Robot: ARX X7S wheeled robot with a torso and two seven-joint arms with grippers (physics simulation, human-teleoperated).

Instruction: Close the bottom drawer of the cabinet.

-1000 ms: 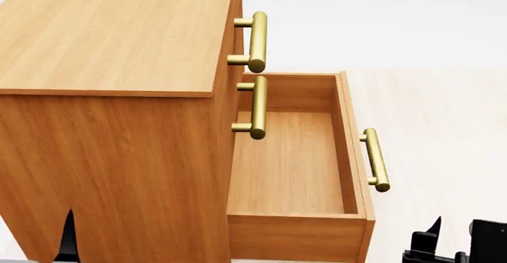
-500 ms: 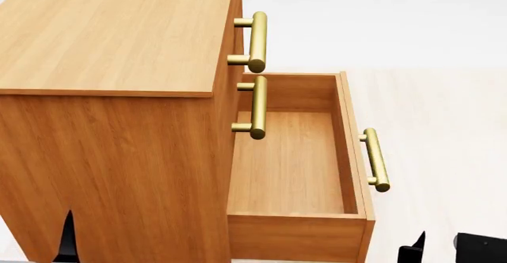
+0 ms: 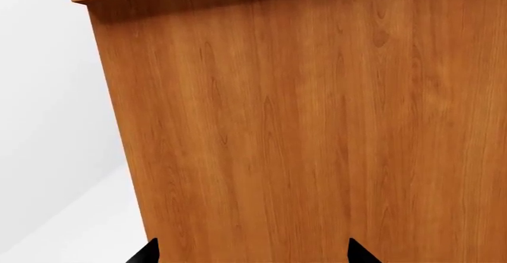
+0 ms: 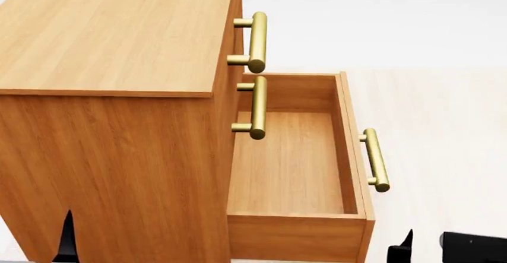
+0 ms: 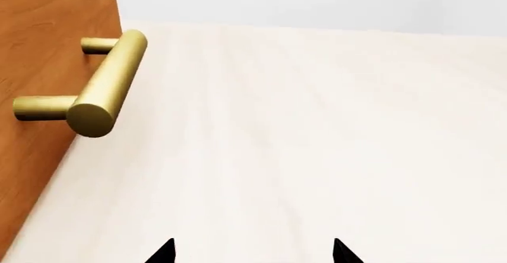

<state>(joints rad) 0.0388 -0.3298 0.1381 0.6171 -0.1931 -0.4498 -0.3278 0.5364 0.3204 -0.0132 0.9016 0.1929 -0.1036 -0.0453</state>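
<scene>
The cabinet (image 4: 119, 97) filled the left half of the head view, its orange-brown wood-grain side panel facing the camera and its drawer fronts facing right. The bottom drawer (image 4: 297, 174) stood pulled well out to the right of the cabinet body, a shallow open box with nothing visible inside; its long axis ran near to far, and its front panel faced right. Its brass bar handle (image 4: 376, 159) lay along that front, likewise running near to far, held off the panel on two short posts. The two upper drawers were shut, their brass handles (image 4: 257, 42) stacked above the open box and running the same way.

The left gripper (image 3: 252, 252) hung before the cabinet's side panel, only the two dark fingertips showing in its wrist view, spread apart with nothing between them. The right gripper (image 5: 252, 252) was low at the near right, out beyond the drawer front over the pale floor (image 5: 317, 126); its fingertips were also parted and empty, with the drawer handle off to one side ahead of them, not touched.
</scene>
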